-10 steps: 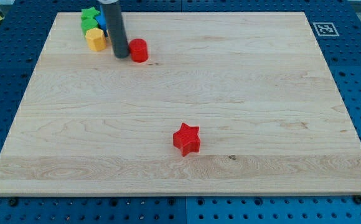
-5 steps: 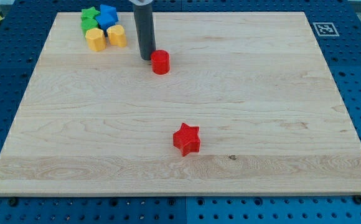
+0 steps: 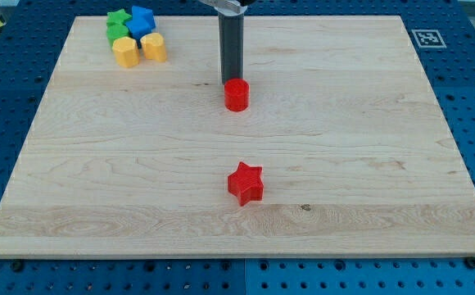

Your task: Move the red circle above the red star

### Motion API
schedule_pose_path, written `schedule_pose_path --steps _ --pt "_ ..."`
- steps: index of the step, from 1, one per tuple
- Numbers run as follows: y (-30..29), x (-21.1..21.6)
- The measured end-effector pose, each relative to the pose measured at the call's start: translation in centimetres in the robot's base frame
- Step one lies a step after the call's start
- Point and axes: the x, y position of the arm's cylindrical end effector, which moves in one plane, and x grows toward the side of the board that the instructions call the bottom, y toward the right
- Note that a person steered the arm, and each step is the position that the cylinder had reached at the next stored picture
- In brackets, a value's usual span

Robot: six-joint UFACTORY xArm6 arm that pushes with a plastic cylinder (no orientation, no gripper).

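With no claw fitted, my tip (image 3: 231, 82) touches the red circular block (image 3: 237, 95); off-centre pushing risks deflection past the red star-shaped block (image 3: 246, 183).

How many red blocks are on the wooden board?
2. The red circle block sits mid-board, just below my tip. The red star block lies nearer the view's bottom. None seem hidden.

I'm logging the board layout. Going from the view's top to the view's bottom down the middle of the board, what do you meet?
My tip → red circle, right below and touching it → red star, well apart toward the view's bottom.
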Motion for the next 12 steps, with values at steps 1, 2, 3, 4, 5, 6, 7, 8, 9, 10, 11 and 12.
schedule_pose_path --steps 1,2,3,4,5,6,7,8,9,10,11,12 --pt "0.6 1.9" --pt "0.6 2.3" --pt "2.0 2.3" --pt "1.9 2.9" --pt "1.9 6.0" --pt "1.9 7.7" --pt "1.9 9.4" --pt "1.9 10.4" --pt "0.3 10.4" --pt "-1.2 10.4" --pt "-2.9 10.4" --pt "-5.8 10.6"
